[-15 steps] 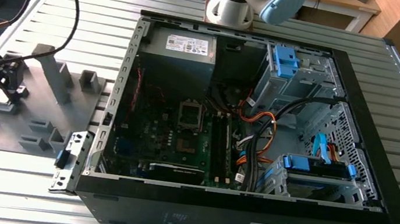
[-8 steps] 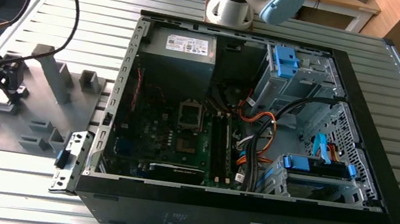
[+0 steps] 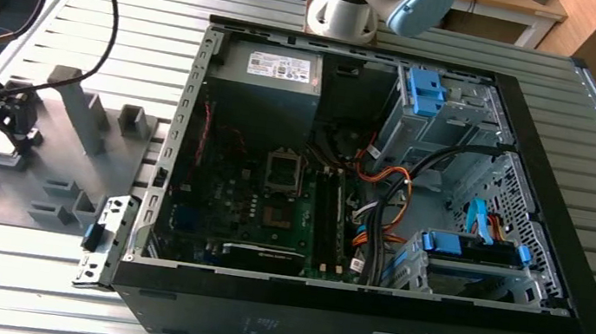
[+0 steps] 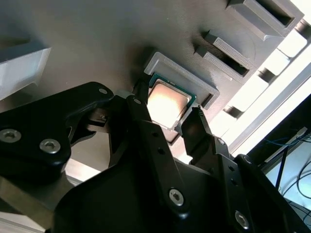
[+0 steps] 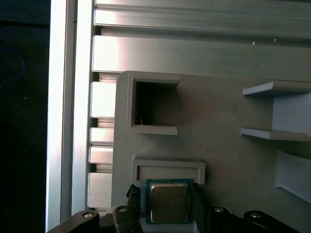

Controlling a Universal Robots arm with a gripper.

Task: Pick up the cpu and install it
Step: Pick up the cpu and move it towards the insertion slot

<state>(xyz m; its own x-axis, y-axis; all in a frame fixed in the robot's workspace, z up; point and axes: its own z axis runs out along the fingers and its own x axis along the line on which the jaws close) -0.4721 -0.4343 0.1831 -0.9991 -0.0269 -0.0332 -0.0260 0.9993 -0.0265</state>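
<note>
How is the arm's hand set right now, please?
Hand: open, its fingers on either side of the small square silver-topped chip, which lies in the grey plastic tray; no grip evident.

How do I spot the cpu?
Look beside the open computer case, on the exterior view's left, for the grey fixture tray. At the gripper, one shallow framed pocket holds the cpu: a small flat square, shiny silver on top with a green rim, unlike the grey plastic blocks.
</note>
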